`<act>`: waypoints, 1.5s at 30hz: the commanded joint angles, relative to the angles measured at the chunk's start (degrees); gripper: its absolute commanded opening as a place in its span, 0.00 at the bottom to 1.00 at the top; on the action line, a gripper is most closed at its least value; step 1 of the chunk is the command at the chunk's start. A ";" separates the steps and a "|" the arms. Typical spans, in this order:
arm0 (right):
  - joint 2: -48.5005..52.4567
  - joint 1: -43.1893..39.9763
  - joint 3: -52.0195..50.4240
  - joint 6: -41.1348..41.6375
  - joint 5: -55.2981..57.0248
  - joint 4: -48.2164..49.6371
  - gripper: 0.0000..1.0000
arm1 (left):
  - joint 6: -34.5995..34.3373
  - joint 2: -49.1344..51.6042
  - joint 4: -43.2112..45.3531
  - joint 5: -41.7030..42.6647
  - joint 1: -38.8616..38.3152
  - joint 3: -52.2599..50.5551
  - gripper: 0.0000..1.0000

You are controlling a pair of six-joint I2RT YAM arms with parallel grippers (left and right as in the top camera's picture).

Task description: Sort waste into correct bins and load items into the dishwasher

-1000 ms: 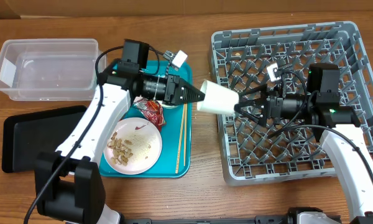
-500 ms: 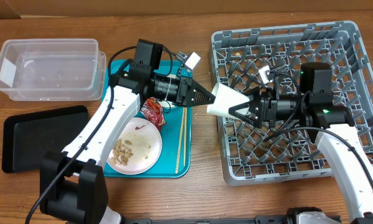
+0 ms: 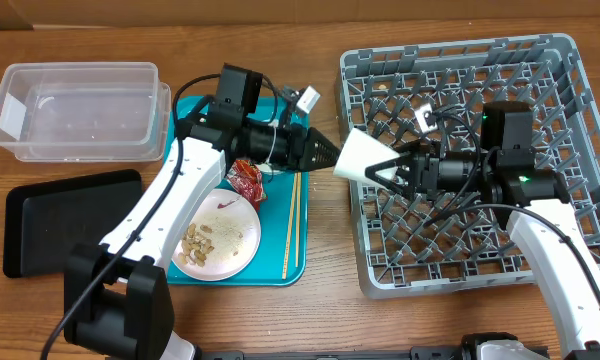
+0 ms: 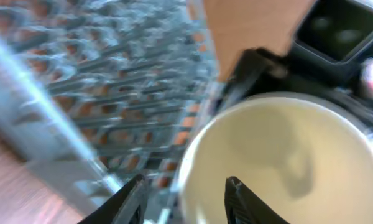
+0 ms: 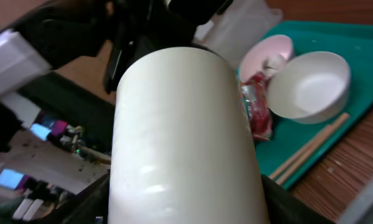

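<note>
Over the table (image 3: 320, 270), right pincer (image 3: 382, 170) grips the white cup (image 3: 358, 157); left pincer (image 3: 328, 155) gapes beside its blurred rim.

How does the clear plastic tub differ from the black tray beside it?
The tub is see-through with tall walls; the black tray is opaque and shallow, with a low rim. The tub sits toward the back edge of the table, the black tray nearer the front. The tub has a white label at one end; the black tray is plain. Both are rectangular and look empty.
</note>
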 commanded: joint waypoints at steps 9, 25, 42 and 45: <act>-0.48 -10.93 20.04 5.42 43.23 -31.93 0.29 | 7.06 -15.39 -13.86 -51.71 7.04 0.81 0.48; 10.49 -42.86 28.41 11.96 65.09 -50.95 0.30 | 7.06 -19.41 -21.22 -57.88 13.77 0.81 0.48; 11.50 -38.99 28.13 5.75 47.47 -49.48 1.00 | 7.04 -19.39 -20.44 -57.79 13.73 0.81 0.67; 6.64 -31.50 28.26 3.45 45.94 -47.10 1.00 | 7.06 -18.62 -18.60 -55.41 13.73 0.72 0.66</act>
